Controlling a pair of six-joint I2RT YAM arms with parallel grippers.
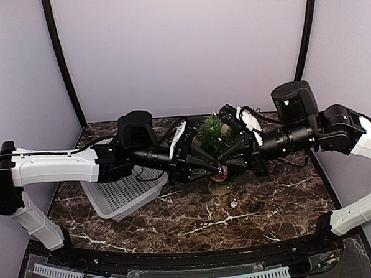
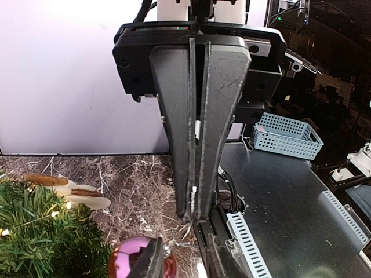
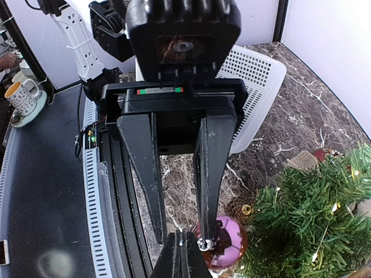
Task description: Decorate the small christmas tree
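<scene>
The small Christmas tree (image 1: 213, 132) stands at the middle back of the marble table, with tiny lights in its green branches (image 3: 313, 220), and it also shows in the left wrist view (image 2: 40, 237). A shiny pink bauble (image 1: 221, 172) hangs low by the tree's near side (image 3: 229, 246) (image 2: 124, 258). My right gripper (image 1: 228, 168) (image 3: 182, 252) is shut, with a thin white thread of the bauble pinched at its tip (image 2: 194, 217). My left gripper (image 1: 213, 168) (image 2: 185, 258) is open and faces it tip to tip. One left finger (image 3: 207, 191) touches the bauble's silver cap.
A white perforated basket (image 1: 123, 192) lies at the left, under the left arm (image 3: 255, 75). A brown pine cone (image 3: 240, 207) sits by the tree's base. A white and brown ornament (image 2: 69, 188) lies to the right of the tree. A small white scrap (image 1: 234, 204) lies on the table.
</scene>
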